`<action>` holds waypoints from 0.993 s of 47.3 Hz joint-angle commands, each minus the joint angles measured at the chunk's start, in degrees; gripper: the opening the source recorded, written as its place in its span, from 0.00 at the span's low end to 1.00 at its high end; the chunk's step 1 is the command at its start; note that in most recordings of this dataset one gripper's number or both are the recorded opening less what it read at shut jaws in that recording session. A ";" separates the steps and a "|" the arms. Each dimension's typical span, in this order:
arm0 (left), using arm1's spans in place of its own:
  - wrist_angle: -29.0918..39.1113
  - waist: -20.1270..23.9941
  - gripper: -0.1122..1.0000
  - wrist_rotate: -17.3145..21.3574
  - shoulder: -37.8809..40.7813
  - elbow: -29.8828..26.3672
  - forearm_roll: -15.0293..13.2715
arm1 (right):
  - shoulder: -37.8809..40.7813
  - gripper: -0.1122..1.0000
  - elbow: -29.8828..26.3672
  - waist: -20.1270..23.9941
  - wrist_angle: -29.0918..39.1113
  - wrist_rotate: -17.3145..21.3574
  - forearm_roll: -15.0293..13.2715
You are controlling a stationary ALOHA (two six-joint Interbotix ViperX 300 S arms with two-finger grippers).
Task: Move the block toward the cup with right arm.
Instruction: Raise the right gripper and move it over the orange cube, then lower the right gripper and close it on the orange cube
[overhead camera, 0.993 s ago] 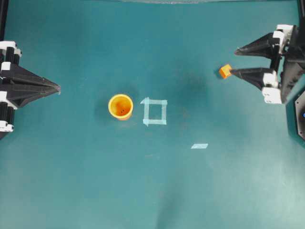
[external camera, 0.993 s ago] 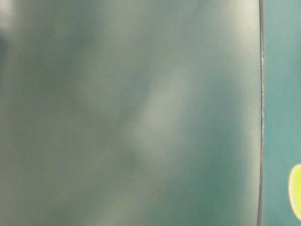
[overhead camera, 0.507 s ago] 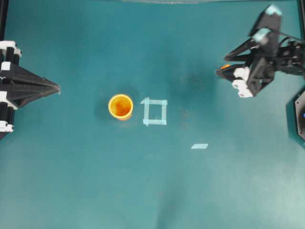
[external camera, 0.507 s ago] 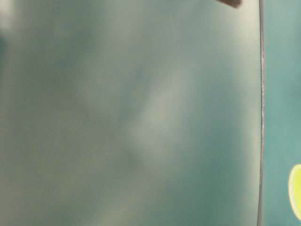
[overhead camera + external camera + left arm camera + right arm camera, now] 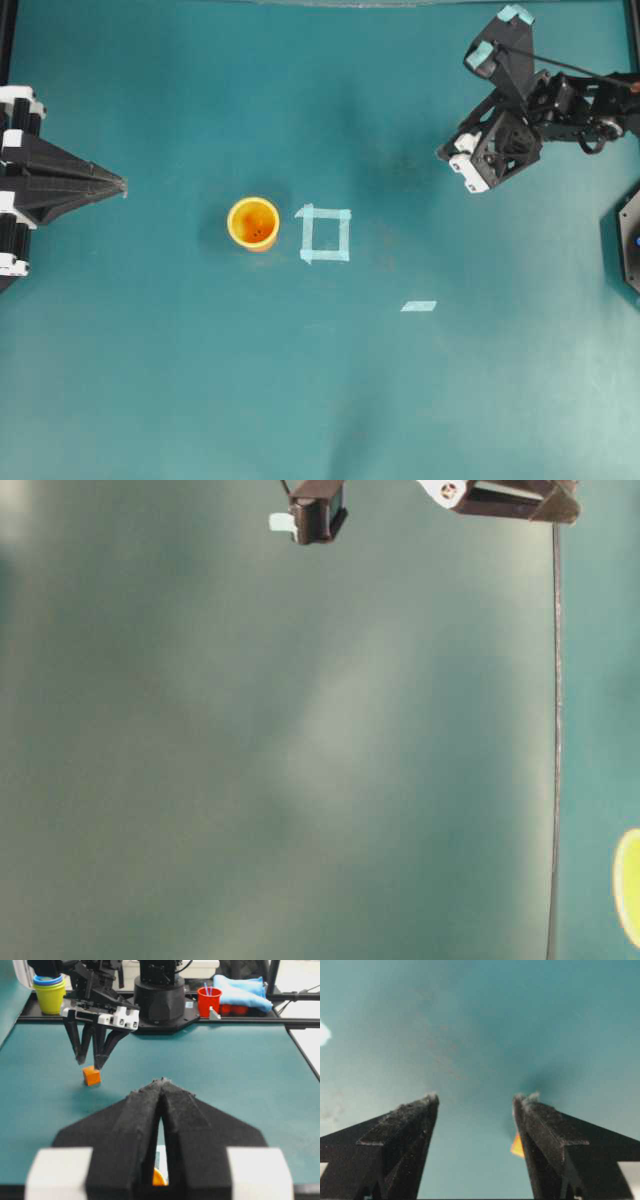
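Both jaws of the right arm's gripper (image 5: 475,1105) stand spread just above the block (image 5: 91,1076), apparently mid-approach, so next comes lowering, closing, then carrying toward the cup (image 5: 253,222).

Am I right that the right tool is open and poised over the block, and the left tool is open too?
Not quite: the left tool is shut, its fingers pressed together, as the left wrist view shows. The rest holds: the right tool is open, poised over the block.
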 commanded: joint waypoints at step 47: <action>-0.62 0.09 0.10 0.26 0.53 -1.58 0.18 | 4.13 0.66 -1.76 1.49 8.79 23.91 -16.61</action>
